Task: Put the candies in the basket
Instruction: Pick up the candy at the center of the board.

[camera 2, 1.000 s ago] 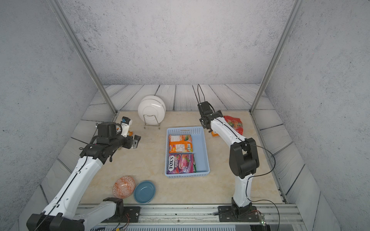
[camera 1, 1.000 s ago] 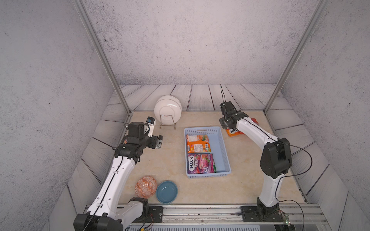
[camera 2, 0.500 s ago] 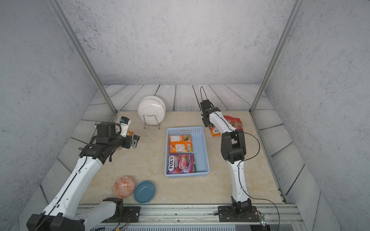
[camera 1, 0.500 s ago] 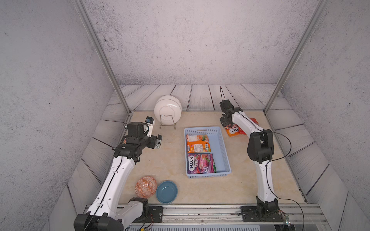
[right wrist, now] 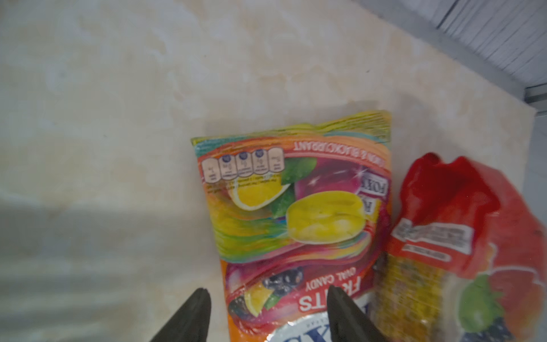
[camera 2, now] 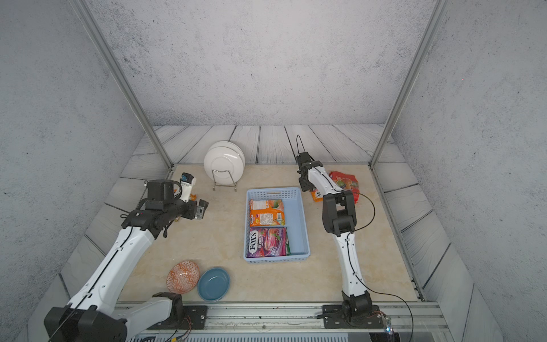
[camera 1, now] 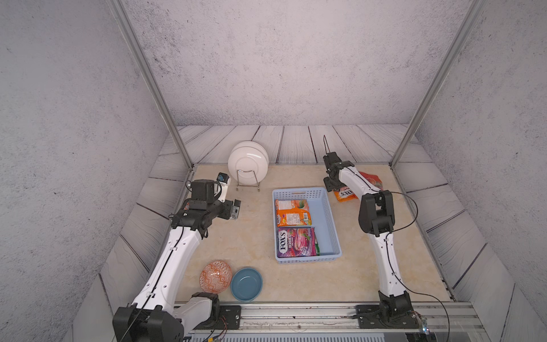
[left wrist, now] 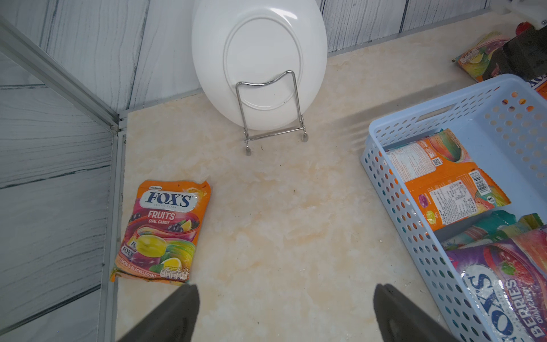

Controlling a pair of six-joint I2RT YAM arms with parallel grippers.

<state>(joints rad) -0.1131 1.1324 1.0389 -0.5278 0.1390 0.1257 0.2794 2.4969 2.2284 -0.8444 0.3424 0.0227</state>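
Three bags lie in the basket (camera 1: 327,219), which sits mid-table between your two arms. An orange bag (camera 1: 292,212) lies back-side up at the far end. A purple bag (camera 1: 296,242) marked FOX'S BERRIES lies at the near end. A teal bag (left wrist: 485,225) is tucked under the purple one, with only its edge showing in the left wrist view.

Three more lie out on the table (camera 1: 251,237). Your right Fruits bag (right wrist: 296,222) lies flat just beyond the basket's far right corner. A red bag (right wrist: 461,225) sits at its outer edge, touching it.

Your right gripper (right wrist: 268,291) is low over that bag with its jaws spread part way. One finger (right wrist: 189,316) is over bare table and the other (right wrist: 346,316) over the printed face, so the bag's long edge lies between them. Nothing is pinched.

The left Fruits bag (left wrist: 162,234) lies face up at the table's left edge beside the frame rail, well apart from the basket. Your left gripper (left wrist: 287,287) hovers above the table near it, jaws spread wide and holding nothing.

Beyond it, a white plate (left wrist: 259,59) stands upright in a wire rack (left wrist: 270,112) at the far edge. By your left arm's base, an orange bowl (camera 1: 215,276) and a blue bowl (camera 1: 246,284) sit side by side.
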